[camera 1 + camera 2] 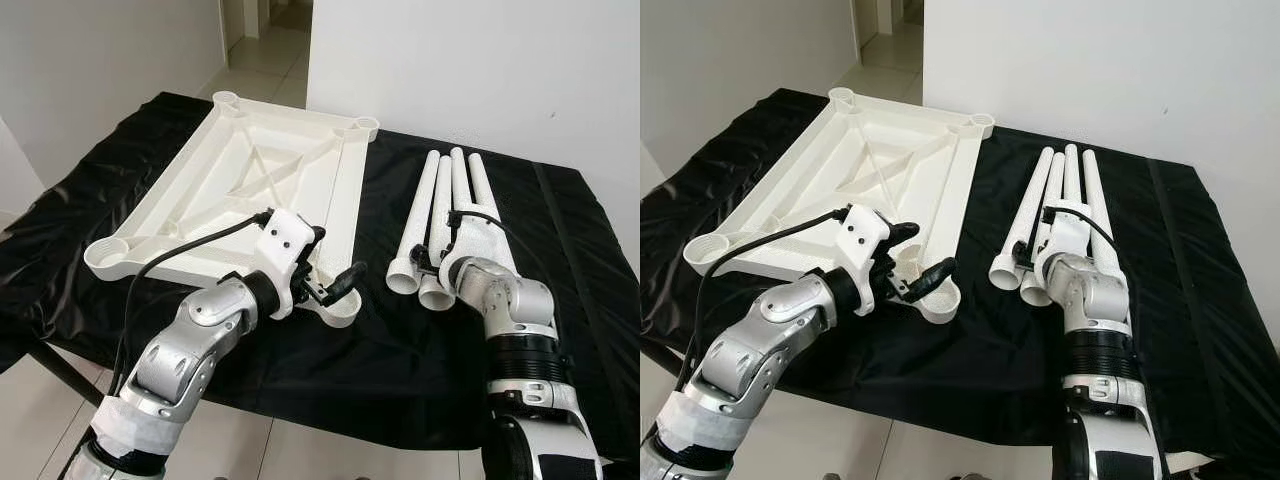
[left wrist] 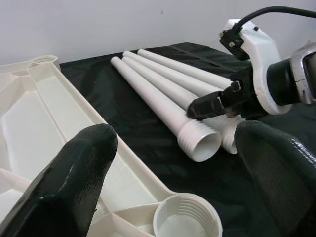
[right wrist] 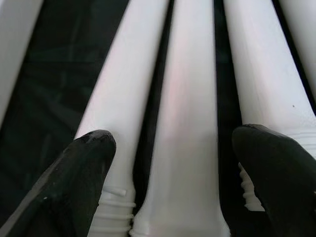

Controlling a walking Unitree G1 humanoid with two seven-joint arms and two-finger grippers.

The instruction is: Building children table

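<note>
White plastic table legs (image 1: 440, 215), rigid, probably light and slick, suited mid-shaft grasping; right gripper (image 3: 168, 163) straddled one, fingers apart.

1. A black cloth (image 1: 400, 350) covers the work surface, wrinkled, with its edge hanging over the near side.
2. A white wall (image 1: 480, 70) stands behind the far right side of the cloth.
3. A pale tiled floor (image 1: 265, 65) runs through an opening at the far left, beside the wall.
</note>
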